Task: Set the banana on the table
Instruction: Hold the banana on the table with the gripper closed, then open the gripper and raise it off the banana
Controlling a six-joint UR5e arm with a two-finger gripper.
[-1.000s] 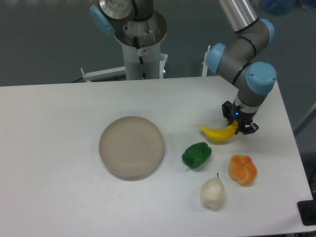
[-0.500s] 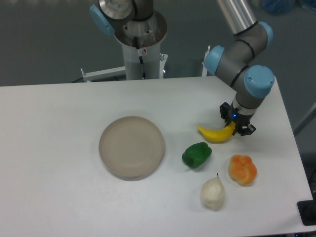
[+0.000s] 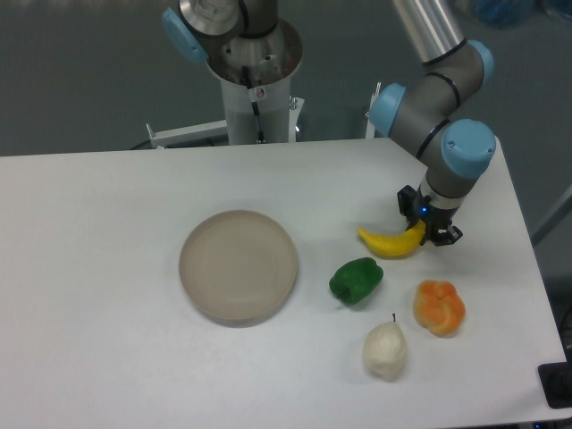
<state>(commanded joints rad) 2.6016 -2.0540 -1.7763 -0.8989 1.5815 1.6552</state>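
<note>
The small curved yellow banana (image 3: 391, 242) lies low over the white table (image 3: 107, 232), right of centre, its right end between the fingers of my gripper (image 3: 427, 231). The gripper points down and is shut on that end. Whether the banana rests on the tabletop or hangs just above it I cannot tell. The gripper's black fingers (image 3: 416, 215) are visible on either side of the fruit.
A round beige plate (image 3: 239, 264) sits left of the banana. A green pepper (image 3: 356, 280) is just below the banana, an orange fruit (image 3: 439, 307) to the lower right, a whitish pear (image 3: 384, 350) near the front. The table's right edge is close to the gripper.
The gripper and banana shifted slightly left and down between one second ago and half a second ago. Nothing has visibly moved since.
</note>
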